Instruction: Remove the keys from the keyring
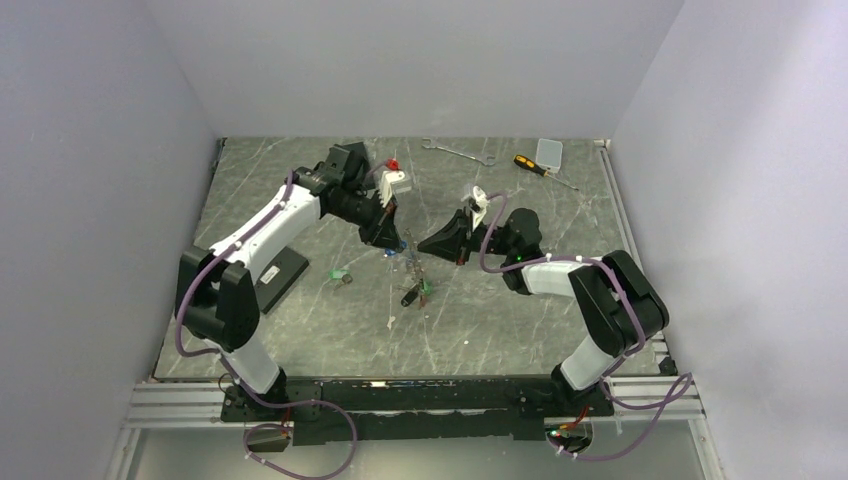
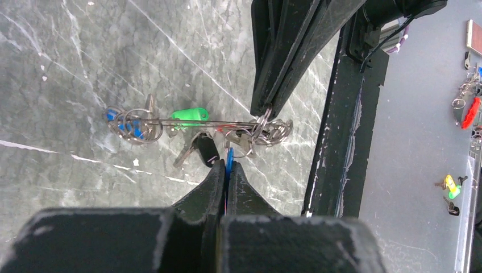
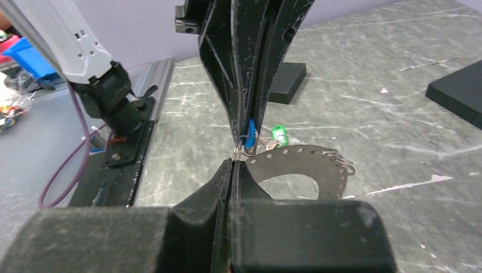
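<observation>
The keyring point(image 3: 310, 161), a flat grey ring with holes along its band, hangs above the table between both grippers point(image 1: 410, 248). My right gripper point(image 3: 234, 164) is shut on a small wire loop at its near edge. My left gripper point(image 2: 228, 165) is shut on the blue tag point(image 2: 229, 157) of a key that still hangs from the ring. In the left wrist view the ring point(image 2: 187, 121) shows edge-on, carrying a green-tagged key point(image 2: 190, 115), blue-tagged keys point(image 2: 132, 127) and a black-headed key point(image 2: 204, 151). Two loose keys point(image 1: 340, 275) point(image 1: 417, 292) lie on the table below.
A black box point(image 1: 279, 276) lies by the left arm. At the back of the table lie a wrench point(image 1: 458, 152), a screwdriver point(image 1: 534, 167) and a small clear box point(image 1: 548, 151). A red tag point(image 1: 393, 164) shows behind the left wrist. A second black box point(image 3: 461, 94) lies behind the left arm.
</observation>
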Robot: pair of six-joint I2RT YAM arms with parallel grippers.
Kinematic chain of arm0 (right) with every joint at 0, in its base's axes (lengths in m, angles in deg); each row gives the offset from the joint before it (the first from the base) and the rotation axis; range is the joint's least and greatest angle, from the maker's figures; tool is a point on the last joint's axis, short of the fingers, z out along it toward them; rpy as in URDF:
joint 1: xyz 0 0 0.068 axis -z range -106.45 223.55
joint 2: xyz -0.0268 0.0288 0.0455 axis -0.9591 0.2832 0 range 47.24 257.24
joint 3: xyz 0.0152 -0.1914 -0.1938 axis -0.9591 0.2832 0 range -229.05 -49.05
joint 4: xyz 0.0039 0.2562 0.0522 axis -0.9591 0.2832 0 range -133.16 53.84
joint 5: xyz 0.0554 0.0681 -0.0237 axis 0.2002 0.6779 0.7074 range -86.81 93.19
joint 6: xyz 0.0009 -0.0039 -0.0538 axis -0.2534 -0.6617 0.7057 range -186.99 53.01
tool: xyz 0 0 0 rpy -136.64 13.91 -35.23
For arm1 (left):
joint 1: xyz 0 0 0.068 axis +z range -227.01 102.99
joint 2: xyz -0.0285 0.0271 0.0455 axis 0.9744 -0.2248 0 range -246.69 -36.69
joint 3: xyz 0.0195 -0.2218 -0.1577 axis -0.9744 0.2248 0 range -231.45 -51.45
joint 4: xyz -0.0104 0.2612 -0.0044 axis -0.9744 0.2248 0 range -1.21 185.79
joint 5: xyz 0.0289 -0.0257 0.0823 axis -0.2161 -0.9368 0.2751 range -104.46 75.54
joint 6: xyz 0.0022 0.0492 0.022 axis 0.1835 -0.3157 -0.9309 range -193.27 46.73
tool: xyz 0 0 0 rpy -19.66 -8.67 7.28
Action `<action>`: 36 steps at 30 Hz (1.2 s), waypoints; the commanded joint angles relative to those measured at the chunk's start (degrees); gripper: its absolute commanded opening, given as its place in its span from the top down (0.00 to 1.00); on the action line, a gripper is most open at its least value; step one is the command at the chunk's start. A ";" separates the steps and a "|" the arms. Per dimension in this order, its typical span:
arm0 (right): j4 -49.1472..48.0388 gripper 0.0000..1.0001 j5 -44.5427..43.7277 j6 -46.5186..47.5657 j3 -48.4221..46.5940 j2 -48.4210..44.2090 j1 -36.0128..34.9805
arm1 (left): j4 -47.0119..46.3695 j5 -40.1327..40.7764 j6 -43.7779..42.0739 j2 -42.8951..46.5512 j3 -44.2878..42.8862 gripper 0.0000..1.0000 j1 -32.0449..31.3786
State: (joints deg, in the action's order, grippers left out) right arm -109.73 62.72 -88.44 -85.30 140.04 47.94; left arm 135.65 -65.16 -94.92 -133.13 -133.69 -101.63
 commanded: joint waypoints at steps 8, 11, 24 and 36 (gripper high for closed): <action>-5.39 1.00 7.12 -3.91 -0.51 -1.15 0.03 | -0.24 1.32 0.07 4.96 -2.16 1.00 0.28; 1.87 1.00 6.65 1.65 -0.99 -2.95 0.03 | 0.70 1.21 -0.47 5.63 -2.87 1.00 0.26; 27.02 0.99 6.16 18.35 -7.96 -4.32 0.47 | 4.40 -2.50 -2.57 7.36 -3.17 1.00 -1.29; 31.74 0.49 0.87 17.35 -14.14 -5.18 3.19 | 4.27 -1.98 3.99 6.02 -6.57 1.00 -1.55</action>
State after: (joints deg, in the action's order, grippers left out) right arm -79.61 65.45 -71.48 -96.25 136.32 50.30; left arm 140.50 -65.09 -94.68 -128.43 -136.35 -103.03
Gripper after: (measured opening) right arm 0.477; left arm 0.020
